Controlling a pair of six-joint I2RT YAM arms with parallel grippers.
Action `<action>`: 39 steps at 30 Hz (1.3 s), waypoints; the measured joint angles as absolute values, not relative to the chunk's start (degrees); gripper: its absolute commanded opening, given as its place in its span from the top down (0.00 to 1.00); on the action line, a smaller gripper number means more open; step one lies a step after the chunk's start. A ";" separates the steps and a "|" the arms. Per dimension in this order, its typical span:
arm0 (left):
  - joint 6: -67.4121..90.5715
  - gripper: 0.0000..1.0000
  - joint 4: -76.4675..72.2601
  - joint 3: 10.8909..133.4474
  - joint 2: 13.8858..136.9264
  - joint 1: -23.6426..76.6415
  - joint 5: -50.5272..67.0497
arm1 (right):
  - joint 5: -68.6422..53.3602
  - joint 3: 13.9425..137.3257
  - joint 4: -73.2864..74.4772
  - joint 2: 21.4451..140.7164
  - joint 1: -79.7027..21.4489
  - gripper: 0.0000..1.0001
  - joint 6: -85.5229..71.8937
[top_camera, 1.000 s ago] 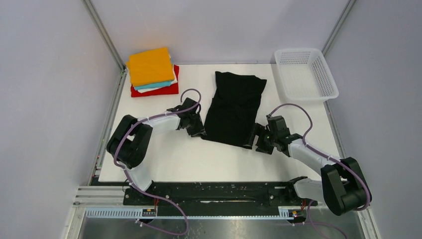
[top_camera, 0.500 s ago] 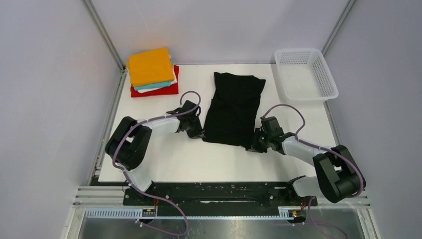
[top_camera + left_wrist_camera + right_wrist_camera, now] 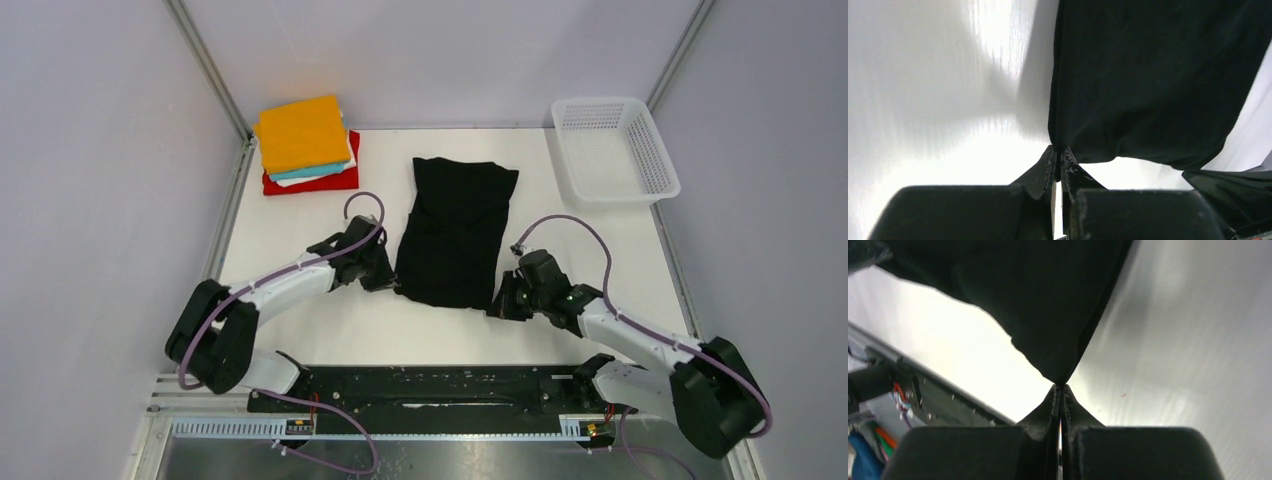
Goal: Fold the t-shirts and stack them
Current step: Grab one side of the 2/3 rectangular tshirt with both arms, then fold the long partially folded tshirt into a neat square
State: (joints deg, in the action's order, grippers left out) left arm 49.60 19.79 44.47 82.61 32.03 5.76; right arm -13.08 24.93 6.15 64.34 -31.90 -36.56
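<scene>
Four folded t-shirts, orange on top, sit stacked at upper left. The black t-shirt lies mid-frame on the worktop, narrowed lengthwise. The left tool and right tool each pinch a near corner. Cross-folding and stacking it are not yet done.

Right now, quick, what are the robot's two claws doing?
Left gripper: closed, pinching the near left corner of the black shirt.
Right gripper: closed, pinching the same shirt's near right corner.

Black shirt spread centrally; folded stack far-left.
</scene>
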 measured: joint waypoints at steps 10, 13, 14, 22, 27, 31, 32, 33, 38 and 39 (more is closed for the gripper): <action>50.98 1.00 23.20 37.04 72.12 33.01 4.21 | -10.13 23.64 10.50 55.55 -38.48 1.00 -37.76; 51.18 1.00 24.99 36.21 69.84 33.01 4.05 | -10.26 23.97 11.68 55.42 -40.29 1.00 -37.67; 51.31 1.00 25.76 35.90 68.29 33.01 4.05 | -10.52 24.08 11.97 55.09 -40.95 1.00 -37.65; 51.96 1.00 36.62 35.03 45.34 33.71 3.18 | -14.79 24.12 16.16 42.41 -50.35 1.00 -40.05; 52.27 1.00 43.13 35.97 37.45 33.87 3.31 | -16.91 24.14 16.14 38.11 -55.59 1.00 -42.11; 52.36 1.00 45.69 40.56 37.78 33.95 0.73 | -14.02 26.09 18.37 37.15 -55.88 1.00 -42.24; 52.34 1.00 45.71 41.93 38.81 33.95 -0.19 | -12.82 26.96 19.07 37.15 -55.88 1.00 -42.06; 52.31 1.00 46.00 43.79 40.47 33.95 -1.32 | -11.09 28.25 19.88 37.15 -55.86 1.00 -41.82; 51.07 1.00 44.45 54.41 53.82 33.34 -4.91 | -3.90 34.39 23.05 37.89 -52.18 1.00 -39.77; 50.61 1.00 43.55 56.64 57.34 32.97 -5.23 | -3.92 35.42 23.16 38.65 -49.28 1.00 -39.27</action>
State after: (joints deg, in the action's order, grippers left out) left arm 50.61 43.55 56.64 57.34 32.97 -5.23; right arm -3.92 35.42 23.16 38.65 -49.28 -39.27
